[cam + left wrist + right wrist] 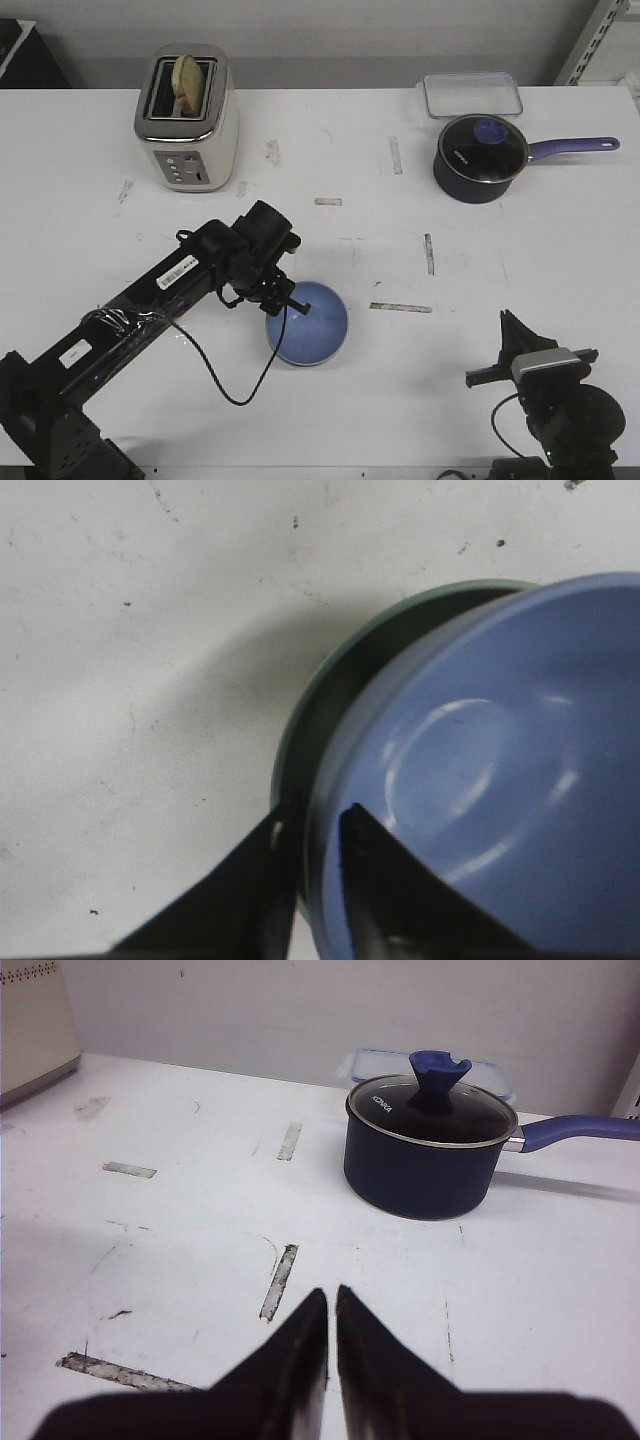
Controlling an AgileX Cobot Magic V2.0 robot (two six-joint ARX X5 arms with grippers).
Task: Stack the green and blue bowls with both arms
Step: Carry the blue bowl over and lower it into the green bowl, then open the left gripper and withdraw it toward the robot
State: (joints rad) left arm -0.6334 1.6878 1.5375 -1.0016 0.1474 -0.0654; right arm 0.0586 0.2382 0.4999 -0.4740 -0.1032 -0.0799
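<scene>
Left wrist view shows my left jaws [318, 832] nearly closed, with the blue bowl's [480, 780] rim between the two fingers: one finger [380, 880] sits inside the bowl against its wall, the other [245, 880] outside it. That outer finger sits at the dark gap between the blue bowl and the green bowl [320, 695], whose pale rim shows as a crescent around the blue one, so the blue bowl lies nested in the green, tilted a little to one side. In the front view my left arm [150, 295] reaches from the near left corner toward the middle of the white surface [400, 210], its jaws [285, 305] at the left edge of the blue bowl [310, 325]; the green bowl is hidden beneath from there. My right jaws [331, 1335] are almost shut, only a thin slit between the fingers, with nothing in them, and they hover above bare surface at the near right [512, 335], well apart from the bowls. Beyond them, at the far right, stands a dark saucepan [480, 160] with a glass lid and purple handle, and just behind it a clear lidded container [472, 93]. At the far left a cream toaster [187, 118] holds a slice of bread [190, 82].
</scene>
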